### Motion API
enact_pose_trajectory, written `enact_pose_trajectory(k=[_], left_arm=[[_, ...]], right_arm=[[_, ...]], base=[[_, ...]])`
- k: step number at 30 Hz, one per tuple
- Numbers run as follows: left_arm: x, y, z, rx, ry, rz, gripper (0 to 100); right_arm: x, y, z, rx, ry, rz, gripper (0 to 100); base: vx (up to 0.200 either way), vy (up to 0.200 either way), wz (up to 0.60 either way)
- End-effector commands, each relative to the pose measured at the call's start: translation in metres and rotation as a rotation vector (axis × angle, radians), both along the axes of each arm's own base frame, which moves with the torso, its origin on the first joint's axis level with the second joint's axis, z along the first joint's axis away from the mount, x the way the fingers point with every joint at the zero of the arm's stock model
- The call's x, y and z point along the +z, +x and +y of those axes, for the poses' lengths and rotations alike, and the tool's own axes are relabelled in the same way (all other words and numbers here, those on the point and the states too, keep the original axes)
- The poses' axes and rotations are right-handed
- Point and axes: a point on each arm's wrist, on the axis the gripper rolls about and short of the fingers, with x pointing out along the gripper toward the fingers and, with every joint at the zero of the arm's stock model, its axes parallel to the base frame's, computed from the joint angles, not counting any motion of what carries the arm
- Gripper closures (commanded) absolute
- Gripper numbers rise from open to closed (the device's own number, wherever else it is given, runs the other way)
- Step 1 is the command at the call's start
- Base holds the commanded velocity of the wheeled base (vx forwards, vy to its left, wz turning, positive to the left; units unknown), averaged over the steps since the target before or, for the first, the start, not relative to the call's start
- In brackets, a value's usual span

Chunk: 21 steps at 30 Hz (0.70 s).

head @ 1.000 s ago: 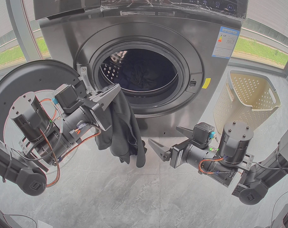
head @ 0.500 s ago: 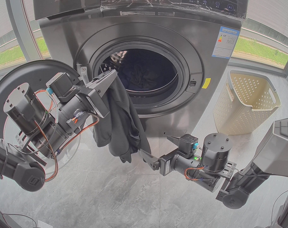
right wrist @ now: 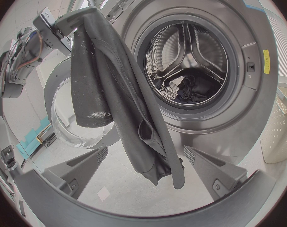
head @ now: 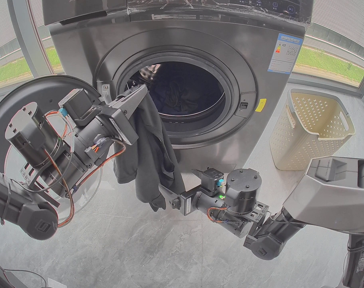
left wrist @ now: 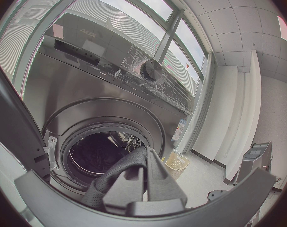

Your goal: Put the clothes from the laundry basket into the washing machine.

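Observation:
A dark grey garment (head: pixel 150 153) hangs from my left gripper (head: pixel 137 93), which is shut on its top edge beside the left rim of the washing machine's round opening (head: pixel 178 93). In the left wrist view the shut fingers (left wrist: pixel 156 180) pinch the cloth (left wrist: pixel 118 177) in front of the drum (left wrist: pixel 96 152). My right gripper (head: pixel 166 195) is open low down at the garment's bottom end. In the right wrist view that hem (right wrist: pixel 159 171) dangles between its spread fingers (right wrist: pixel 86 163). Dark clothes (right wrist: pixel 194 87) lie inside the drum.
The machine's door (head: pixel 34 101) stands swung open on the left, behind my left arm. A cream laundry basket (head: pixel 314 125) stands on the floor to the right of the machine, with no clothes showing in it. Grey tiled floor (head: pixel 150 253) lies in front.
My right arm has swung left and lower, bringing its open gripper under the hanging garment's bottom end. The left gripper has lifted the garment slightly toward the opening's rim.

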Motion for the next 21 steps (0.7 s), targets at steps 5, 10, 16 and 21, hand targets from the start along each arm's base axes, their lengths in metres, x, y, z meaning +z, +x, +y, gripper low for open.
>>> enact_pose_trajectory(k=[5,10,16,21], left_arm=[[-0.001,-0.001,0.000,-0.002,0.002,0.004,100],[-0.002,0.000,0.000,-0.002,0.003,0.006,100],[-0.001,0.000,0.000,0.000,0.003,0.005,100],[-0.001,0.000,0.001,0.003,0.003,0.005,100]], right_arm=[[-0.029,0.026,0.019,-0.011,-0.010,-0.028,0],[-0.029,0.034,0.026,-0.013,0.007,-0.067,0],[-0.027,0.044,0.030,-0.025,0.034,-0.094,0],[-0.021,0.048,0.032,-0.030,0.053,-0.112,100]], base=[[0.000,0.000,0.00],[0.000,0.000,0.00],[0.000,0.000,0.00],[0.000,0.000,0.00]])
